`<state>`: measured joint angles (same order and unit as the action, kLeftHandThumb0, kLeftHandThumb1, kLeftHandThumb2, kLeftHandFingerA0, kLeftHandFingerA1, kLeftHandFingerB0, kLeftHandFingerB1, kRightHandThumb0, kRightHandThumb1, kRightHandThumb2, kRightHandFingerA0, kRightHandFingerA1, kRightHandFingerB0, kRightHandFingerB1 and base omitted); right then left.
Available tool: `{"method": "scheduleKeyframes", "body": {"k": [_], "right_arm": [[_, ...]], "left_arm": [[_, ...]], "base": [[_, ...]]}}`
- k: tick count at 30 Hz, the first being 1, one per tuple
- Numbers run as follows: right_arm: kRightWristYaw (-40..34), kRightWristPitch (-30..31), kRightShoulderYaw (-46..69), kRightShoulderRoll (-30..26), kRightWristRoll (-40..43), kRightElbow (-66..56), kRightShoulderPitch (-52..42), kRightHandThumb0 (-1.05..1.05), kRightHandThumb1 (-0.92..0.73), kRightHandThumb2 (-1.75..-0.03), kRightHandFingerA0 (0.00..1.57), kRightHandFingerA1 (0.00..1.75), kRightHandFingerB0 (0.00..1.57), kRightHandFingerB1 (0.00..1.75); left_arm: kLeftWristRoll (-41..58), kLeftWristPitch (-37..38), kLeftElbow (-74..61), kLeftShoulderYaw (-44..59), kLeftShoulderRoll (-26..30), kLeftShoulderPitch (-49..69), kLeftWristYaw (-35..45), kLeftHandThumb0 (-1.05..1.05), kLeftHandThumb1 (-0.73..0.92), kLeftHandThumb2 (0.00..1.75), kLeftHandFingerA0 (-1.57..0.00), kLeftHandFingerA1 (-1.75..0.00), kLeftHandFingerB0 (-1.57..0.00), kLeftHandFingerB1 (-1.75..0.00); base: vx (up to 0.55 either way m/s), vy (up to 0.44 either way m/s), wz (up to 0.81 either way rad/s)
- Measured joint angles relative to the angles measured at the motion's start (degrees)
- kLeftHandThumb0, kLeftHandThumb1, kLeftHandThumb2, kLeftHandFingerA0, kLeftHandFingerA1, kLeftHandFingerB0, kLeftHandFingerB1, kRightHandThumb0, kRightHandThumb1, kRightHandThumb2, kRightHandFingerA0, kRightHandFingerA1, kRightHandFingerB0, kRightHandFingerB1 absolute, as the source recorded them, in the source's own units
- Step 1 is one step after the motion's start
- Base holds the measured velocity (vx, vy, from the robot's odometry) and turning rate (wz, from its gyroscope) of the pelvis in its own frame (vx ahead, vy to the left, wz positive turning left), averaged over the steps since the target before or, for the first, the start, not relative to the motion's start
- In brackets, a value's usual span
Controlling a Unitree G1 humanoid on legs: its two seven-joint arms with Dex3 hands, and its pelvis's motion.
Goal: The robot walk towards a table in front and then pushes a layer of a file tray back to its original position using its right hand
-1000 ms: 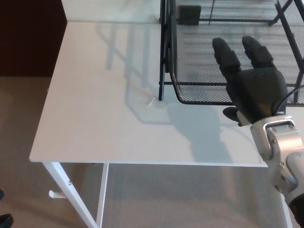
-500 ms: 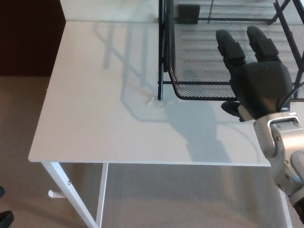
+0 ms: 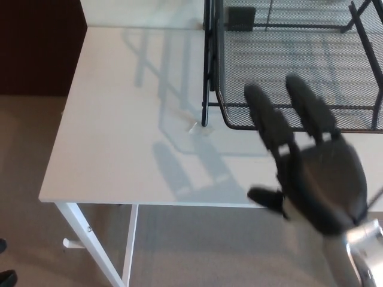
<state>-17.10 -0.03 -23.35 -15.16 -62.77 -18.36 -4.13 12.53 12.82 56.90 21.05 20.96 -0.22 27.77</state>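
Observation:
A black wire-mesh file tray (image 3: 299,66) stands at the back right of the white table (image 3: 131,131). One mesh layer juts forward, and its front rim (image 3: 239,122) overhangs the tabletop. My right hand (image 3: 311,167) is open, held in front of that rim with its fingers apart and pointing at it. Two fingertips (image 3: 257,95) overlap the rim in the picture; whether they touch it I cannot tell. The hand holds nothing. My left hand just shows at the lower left edge.
The tray's upright black frame post (image 3: 206,72) meets the table beside a small clear scrap (image 3: 192,127). A dark cabinet (image 3: 36,42) stands at the far left. Beige carpet (image 3: 179,251) lies below the table's front edge, with the white table leg (image 3: 84,239) at lower left.
My right hand has drawn back from over the mesh layer toward me and up, now looming larger in front of the tray's rim. The view has shifted slightly.

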Motion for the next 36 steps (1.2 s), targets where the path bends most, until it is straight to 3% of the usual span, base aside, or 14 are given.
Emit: {"method": "scheduleKeyframes", "body": {"k": [6, 10, 14, 15, 18, 21, 22, 27, 28, 36], "right_arm": [[-1.7, -3.0, -0.9, -4.3, -0.5, -8.2, -13.6, -0.78, -0.46, -0.82, 0.0, 0.06, 0.0, 0.0], [-2.6, -4.7, -0.3, -5.5, -0.6, -12.0, -17.1, -0.82, -0.49, -0.85, 0.0, 0.07, 0.0, 0.0], [-5.5, -8.1, 3.1, -7.5, -0.4, -18.5, -22.0, -0.81, -0.48, -0.84, 0.0, 0.06, 0.0, 0.0], [-6.3, -8.9, 4.1, -8.0, -0.3, -19.9, -23.6, -0.74, -0.43, -0.76, 0.0, 0.0, 0.01, 0.03], [-8.9, -12.2, 8.5, -9.8, 1.4, -22.9, -30.2, -0.78, -0.47, -0.81, 0.0, 0.04, 0.0, 0.0], [-11.3, -14.9, 12.0, -10.5, 2.9, -22.1, -34.8, -0.72, -0.44, -0.76, 0.0, 0.02, 0.08, 0.07], [-12.2, -16.2, 13.3, -10.6, 3.9, -21.2, -36.6, -0.48, -0.48, -0.55, 0.02, 0.29, 0.1, 0.27], [-13.8, -20.2, 17.4, -10.6, 8.5, -12.6, -40.2, -0.41, -0.49, -0.56, 0.09, 0.27, 0.15, 0.31], [-13.8, -20.7, 17.9, -10.6, 9.4, -10.7, -40.3, -0.24, -0.46, -0.93, 0.01, 0.51, 0.0, 0.47], [-11.2, -22.5, 20.7, -9.3, 16.3, 5.7, -37.0, -0.25, -0.51, -0.97, 0.02, 0.52, 0.0, 0.47]], "left_arm": [[0.0, 0.0, -0.4, -0.1, 0.1, 0.6, 0.2, -0.17, 0.5, 0.58, -0.49, -0.46, -0.49, -0.42], [0.0, 0.0, -0.8, -0.1, 0.1, 0.5, 0.3, -0.17, 0.52, 0.58, -0.48, -0.46, -0.48, -0.42], [0.0, -0.1, -0.8, 0.0, 0.3, 0.0, 0.5, -0.15, 0.52, 0.57, -0.48, -0.46, -0.46, -0.41], [0.0, -0.1, -0.8, 0.0, 0.4, -0.1, 0.5, -0.15, 0.52, 0.57, -0.47, -0.45, -0.45, -0.41], [0.0, -0.3, -0.7, 0.0, 0.6, -0.5, 0.6, -0.15, 0.52, 0.58, -0.47, -0.45, -0.45, -0.41], [0.0, -0.3, -0.7, 0.0, 0.7, -0.7, 0.6, -0.14, 0.52, 0.57, -0.48, -0.45, -0.46, -0.41], [0.0, -0.3, -0.7, 0.0, 0.7, -0.9, 0.6, -0.11, 0.54, 0.56, -0.47, -0.44, -0.46, -0.4], [0.0, -0.3, -0.4, 0.0, 0.7, -1.2, 0.6, -0.09, 0.55, 0.56, -0.49, -0.43, -0.47, -0.39], [0.0, -0.3, -0.4, 0.0, 0.7, -1.2, 0.6, -0.13, 0.53, 0.57, -0.48, -0.44, -0.45, -0.39], [0.0, -0.3, -0.3, -0.1, 0.7, -1.1, 0.6, -0.16, 0.53, 0.58, -0.49, -0.45, -0.46, -0.4]], "base": [[0.0, 0.0, 0.0], [0.0, 0.0, 0.0], [0.0, 0.0, 0.0], [0.0, 0.0, 0.0], [0.0, 0.0, 0.0], [0.0, 0.0, 0.0], [0.0, 0.0, 0.0], [0.0, 0.0, 0.0], [0.0, 0.0, 0.0], [0.0, 0.0, 0.0]]}}
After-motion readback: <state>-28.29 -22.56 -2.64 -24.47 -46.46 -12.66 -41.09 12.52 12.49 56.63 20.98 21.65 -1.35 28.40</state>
